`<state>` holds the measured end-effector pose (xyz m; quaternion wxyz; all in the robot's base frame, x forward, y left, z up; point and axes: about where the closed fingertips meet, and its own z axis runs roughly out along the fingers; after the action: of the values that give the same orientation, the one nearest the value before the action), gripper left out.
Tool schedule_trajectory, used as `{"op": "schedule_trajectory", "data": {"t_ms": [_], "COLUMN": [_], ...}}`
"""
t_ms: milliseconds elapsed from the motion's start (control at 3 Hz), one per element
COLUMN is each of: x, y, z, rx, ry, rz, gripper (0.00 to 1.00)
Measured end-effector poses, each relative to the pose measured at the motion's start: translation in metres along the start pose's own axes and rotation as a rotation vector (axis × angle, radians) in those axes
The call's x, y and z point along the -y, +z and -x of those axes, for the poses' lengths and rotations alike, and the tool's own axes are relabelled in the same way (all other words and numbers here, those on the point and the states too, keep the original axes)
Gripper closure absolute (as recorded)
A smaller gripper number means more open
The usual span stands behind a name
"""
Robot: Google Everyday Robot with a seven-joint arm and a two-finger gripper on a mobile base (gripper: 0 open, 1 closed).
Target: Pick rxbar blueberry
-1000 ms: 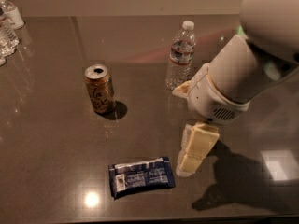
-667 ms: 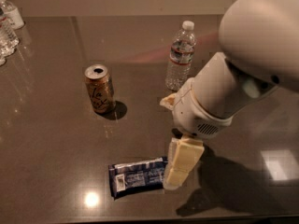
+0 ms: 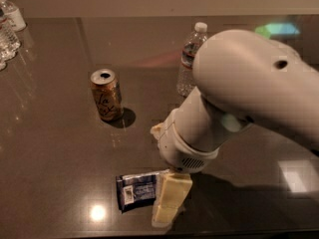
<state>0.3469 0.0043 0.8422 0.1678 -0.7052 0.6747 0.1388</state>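
gripper (image 3: 167,210): we see it low at the right end of the rxbar blueberry (image 3: 135,190)
soda can (image 3: 106,94): upright, behind-left of our bar
water bottle (image 3: 187,63): upright, partly behind the arm (image 3: 249,83)

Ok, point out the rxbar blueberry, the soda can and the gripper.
rxbar blueberry (image 3: 137,189): camera view, on the exposed left half of the wrapper.
soda can (image 3: 106,99): camera view, on its side wall.
gripper (image 3: 167,208): camera view, on its cream tip, over the bar's right end.
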Motion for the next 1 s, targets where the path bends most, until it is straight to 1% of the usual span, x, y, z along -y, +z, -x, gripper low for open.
{"op": "schedule_trajectory", "data": {"t_ms": [333, 667, 1000], "x": [-0.0073, -0.0087, -0.0084], "y": [0.0133, 0.0201, 0.0221], "z": [0.0054, 0.0066, 0.0071], "rx": [-0.010, -0.019, -0.022], "ry": [0.000, 0.000, 0.002], "rz": [0.016, 0.020, 0.029], "gripper": [0.00, 0.16, 0.40]}}
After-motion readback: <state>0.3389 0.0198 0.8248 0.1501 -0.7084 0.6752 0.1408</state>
